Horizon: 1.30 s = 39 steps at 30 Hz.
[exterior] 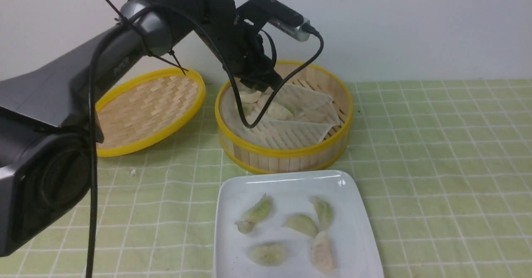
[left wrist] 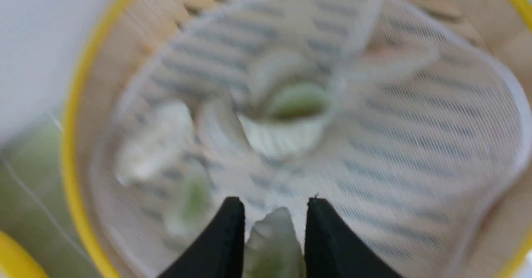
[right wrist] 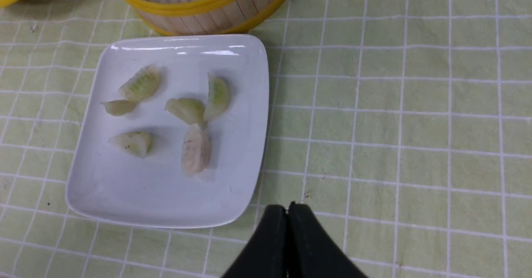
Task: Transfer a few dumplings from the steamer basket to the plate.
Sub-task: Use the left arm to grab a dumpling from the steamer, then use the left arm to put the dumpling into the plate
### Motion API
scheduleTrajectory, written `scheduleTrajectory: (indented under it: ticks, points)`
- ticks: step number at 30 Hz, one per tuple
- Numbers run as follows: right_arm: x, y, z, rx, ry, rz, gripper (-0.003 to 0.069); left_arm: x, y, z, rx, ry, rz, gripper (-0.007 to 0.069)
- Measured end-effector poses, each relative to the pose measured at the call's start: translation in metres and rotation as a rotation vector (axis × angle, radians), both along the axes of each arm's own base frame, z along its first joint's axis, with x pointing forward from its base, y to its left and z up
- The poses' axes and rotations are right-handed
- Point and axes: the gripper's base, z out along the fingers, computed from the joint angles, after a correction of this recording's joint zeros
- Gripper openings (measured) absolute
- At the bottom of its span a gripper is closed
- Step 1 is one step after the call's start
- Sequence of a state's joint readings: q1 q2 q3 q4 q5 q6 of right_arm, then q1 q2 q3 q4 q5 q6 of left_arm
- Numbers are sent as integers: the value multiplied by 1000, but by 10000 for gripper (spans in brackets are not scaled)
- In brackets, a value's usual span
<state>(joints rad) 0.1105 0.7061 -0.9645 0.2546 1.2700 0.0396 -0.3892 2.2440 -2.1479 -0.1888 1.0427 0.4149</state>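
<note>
The steamer basket [exterior: 286, 155] stands behind the plate [exterior: 232, 195]. Several dumplings [exterior: 279, 111] lie on its white liner. My left gripper [left wrist: 274, 205] hangs over the basket's left side, shut on a pale green dumpling [left wrist: 272, 244] held between its jaws; in the front view the arm hides its fingertips. Several dumplings [exterior: 258, 209] lie on the plate, also in the right wrist view [right wrist: 141, 82]. My right gripper [right wrist: 287, 207] is shut and empty, above the cloth beside the plate's [right wrist: 249, 153] near right corner.
The shallow woven lid [exterior: 145, 107] lies left of the basket. A green checked cloth [exterior: 436, 166] covers the table. A white wall rises just behind the basket. The left arm and its cable [exterior: 245, 120] hang over the basket.
</note>
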Motion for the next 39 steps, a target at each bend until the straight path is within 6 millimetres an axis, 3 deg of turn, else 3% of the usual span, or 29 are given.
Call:
scheduleTrajectory:
  ticks: [4,6,11,13,15,19,22,26,32,34,39]
  points:
    - [0,0,0,0,0,5,-15,-19,4,13,15,123,-16,165]
    - [0,0,0,-1,-1,8,-15,-32,6,36,-35,134,-4,165]
    - [0,0,0,-15,-6,17,-15,-69,13,57,-112,195,4,165]
    - [0,0,0,-21,-8,23,-15,-93,17,51,-105,263,1,165]
    - [0,0,0,-27,-11,28,-15,-121,21,30,-66,366,-7,165]
    - [0,0,0,-31,-12,32,-15,-165,12,-11,9,527,-55,165]
    - [0,0,0,-42,-17,43,-15,-187,-1,-43,58,590,-88,165]
    - [7,1,-3,-51,10,51,-15,-196,-14,-69,91,606,-109,165]
    - [34,5,-16,-52,116,72,-15,-193,-22,-83,83,606,-100,174]
    - [43,6,-21,-63,150,83,-15,-192,-22,-85,84,606,-98,213]
    - [71,11,-20,-67,177,120,-15,-192,-23,-86,82,608,-96,427]
